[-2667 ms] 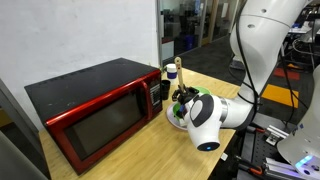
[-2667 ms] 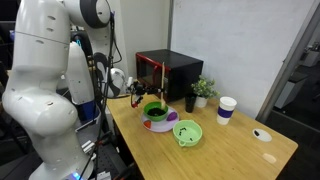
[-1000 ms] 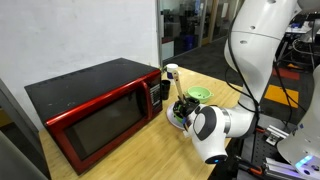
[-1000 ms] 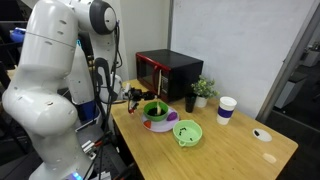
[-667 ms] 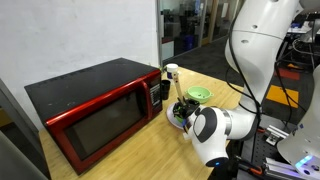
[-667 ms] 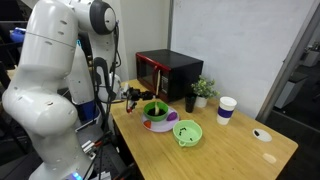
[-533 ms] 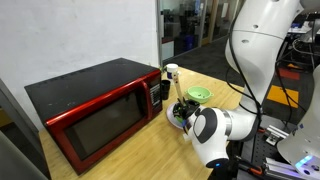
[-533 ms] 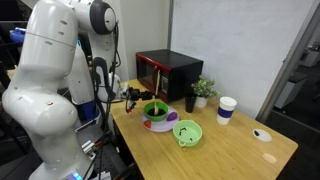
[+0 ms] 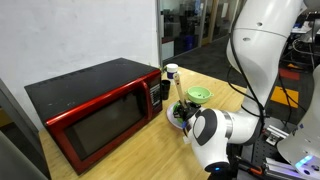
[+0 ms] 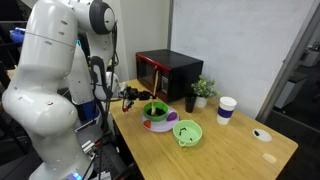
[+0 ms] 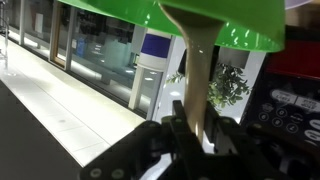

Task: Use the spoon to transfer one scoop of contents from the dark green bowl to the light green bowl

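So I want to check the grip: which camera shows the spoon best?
The wrist view: the spoon stands mid-picture, its handle pinched in the gripper and reaching the big green bowl. In both exterior views it is smaller but still easy to make out.

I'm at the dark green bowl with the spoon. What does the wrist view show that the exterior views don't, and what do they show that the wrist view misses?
Wrist view only: a close look at the gripper shut on the spoon, whose handle runs up to the rim of the dark green bowl. The bowl's inside is hidden there.
Exterior views only: the light green bowl beside the dark one.
Shared: the dark green bowl, the white cup, the microwave and the small plant.
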